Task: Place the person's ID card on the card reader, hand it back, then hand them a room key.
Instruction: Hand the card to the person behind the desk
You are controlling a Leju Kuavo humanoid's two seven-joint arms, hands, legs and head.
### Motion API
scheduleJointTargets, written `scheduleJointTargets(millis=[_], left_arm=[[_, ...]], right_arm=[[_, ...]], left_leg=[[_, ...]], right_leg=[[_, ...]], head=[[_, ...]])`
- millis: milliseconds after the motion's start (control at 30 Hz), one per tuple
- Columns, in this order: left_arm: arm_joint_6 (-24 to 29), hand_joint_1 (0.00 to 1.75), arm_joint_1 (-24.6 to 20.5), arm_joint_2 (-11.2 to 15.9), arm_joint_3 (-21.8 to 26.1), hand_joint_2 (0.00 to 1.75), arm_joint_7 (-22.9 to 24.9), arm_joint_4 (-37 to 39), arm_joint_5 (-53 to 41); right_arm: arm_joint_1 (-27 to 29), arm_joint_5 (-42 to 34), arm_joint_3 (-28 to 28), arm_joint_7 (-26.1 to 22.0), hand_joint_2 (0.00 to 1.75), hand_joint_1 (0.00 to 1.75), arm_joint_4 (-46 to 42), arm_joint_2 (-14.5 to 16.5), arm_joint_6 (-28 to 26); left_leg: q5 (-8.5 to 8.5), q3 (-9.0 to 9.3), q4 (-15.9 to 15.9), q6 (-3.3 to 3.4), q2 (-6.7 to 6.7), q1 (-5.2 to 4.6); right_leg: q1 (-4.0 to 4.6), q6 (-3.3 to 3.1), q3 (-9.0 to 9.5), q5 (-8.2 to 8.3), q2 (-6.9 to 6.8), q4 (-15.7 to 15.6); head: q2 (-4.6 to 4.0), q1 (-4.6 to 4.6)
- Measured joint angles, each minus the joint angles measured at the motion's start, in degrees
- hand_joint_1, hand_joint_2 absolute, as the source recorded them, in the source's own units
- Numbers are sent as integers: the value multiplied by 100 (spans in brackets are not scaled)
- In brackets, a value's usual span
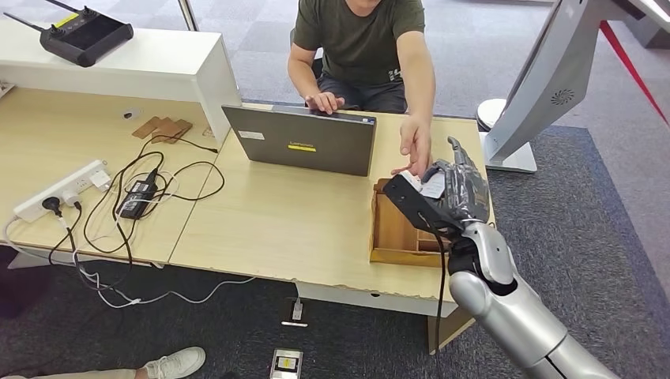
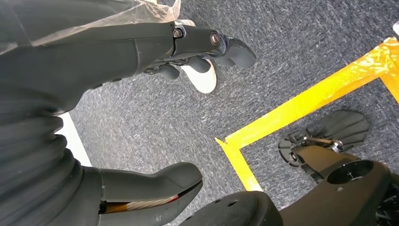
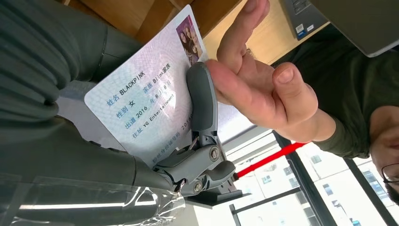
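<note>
- The right hand [image 1: 454, 189] is raised above the wooden tray [image 1: 393, 229] and pinches the ID card [image 3: 146, 101] between the thumb and the fingers.
- The person's hand [image 1: 415, 150] is at the card's far edge, fingertips touching it, just behind the tray.
- The laptop [image 1: 304, 140] stands left of the tray.
- The left hand [image 2: 141, 94] hangs over grey carpet, fingers apart, holding nothing.

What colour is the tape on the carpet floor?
Yellow tape, clearest in the left wrist view.
</note>
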Motion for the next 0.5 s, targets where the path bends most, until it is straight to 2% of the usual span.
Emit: scheduleJointTargets(millis=[100, 500], left_arm=[[-20, 0, -10, 1, -5, 175, 0, 16, -1], [2, 0, -3, 1, -8, 175, -105, 74, 54]], right_arm=[[1, 272, -8, 70, 175, 0, 41, 31, 142], [161, 1433, -137, 259, 175, 0, -38, 118, 250]], left_leg=[[0, 0, 0, 0, 0, 0], [0, -1, 0, 0, 1, 0]], right_leg=[[0, 0, -1, 0, 0, 0], [0, 0, -2, 0, 0, 0]], head=[[0, 0], [0, 1]])
